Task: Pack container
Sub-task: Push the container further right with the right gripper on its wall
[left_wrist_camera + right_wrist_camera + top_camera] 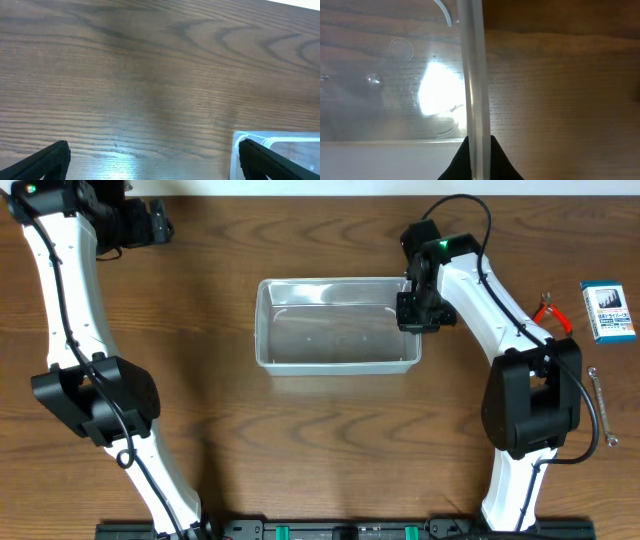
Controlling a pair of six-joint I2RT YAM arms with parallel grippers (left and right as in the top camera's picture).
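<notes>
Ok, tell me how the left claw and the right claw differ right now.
The left claw is open; the right claw is shut. The left claw holds nothing, while the right claw pinches the clear container's rim. The left claw hangs over bare wooden table, apart from the container; the right claw is at it. Both have black fingers.

It looked like a robotics lab: a left arm [95, 395] and right arm [530, 395] stood over a wood-grain counter [320, 440] bearing red-handled pliers [549, 312] and a wrench [602, 405].
</notes>
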